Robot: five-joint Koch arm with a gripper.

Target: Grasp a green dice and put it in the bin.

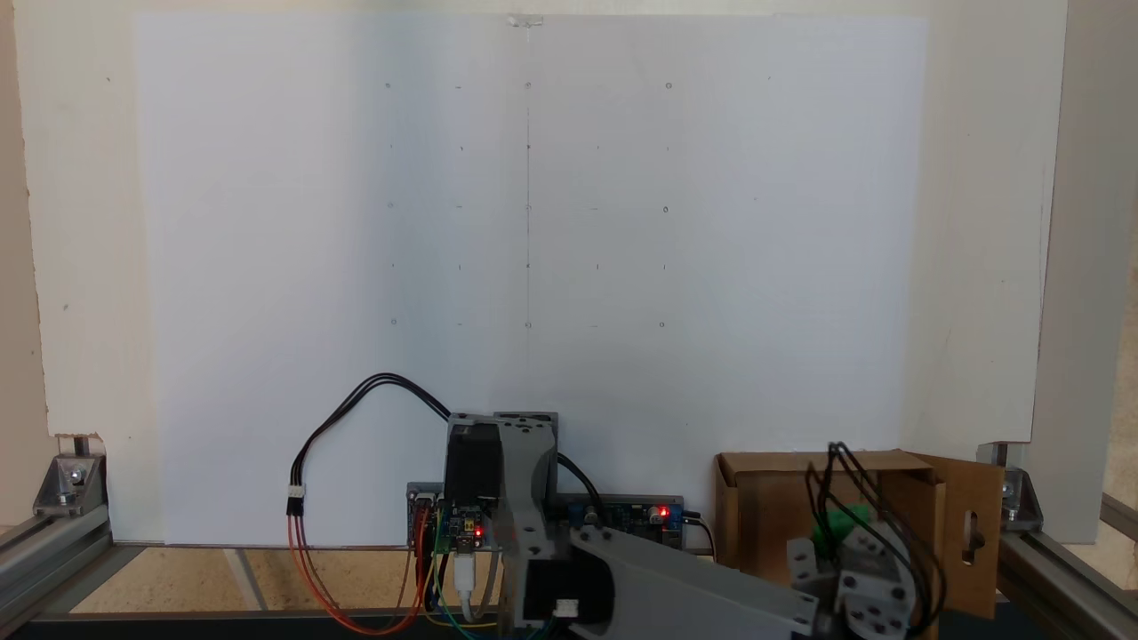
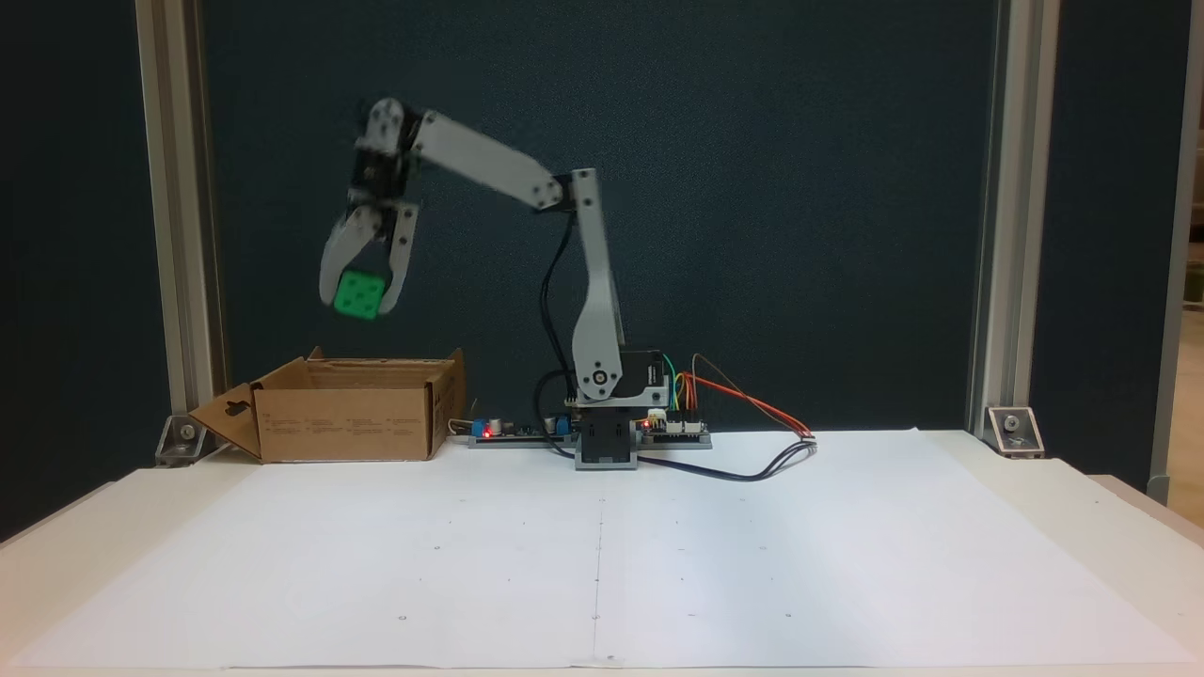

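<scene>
In a fixed view from the front, my gripper (image 2: 360, 299) hangs in the air with its fingers closed around the green dice (image 2: 357, 295), directly above the open brown cardboard bin (image 2: 350, 418) at the table's back left. From the other fixed view, looking down, part of the green dice (image 1: 839, 524) peeks out beside the grey gripper body, over the bin (image 1: 765, 507) at the lower right. The bin's flap with the slot cutout (image 1: 973, 533) sticks out to the right there. Nothing shows inside the bin from either view.
The arm's base (image 2: 607, 442) with its circuit boards and coloured wires (image 2: 743, 404) stands at the back centre. A large white paper sheet (image 2: 602, 555) with small marks covers the table. Aluminium frame posts (image 2: 997, 216) stand at both back corners.
</scene>
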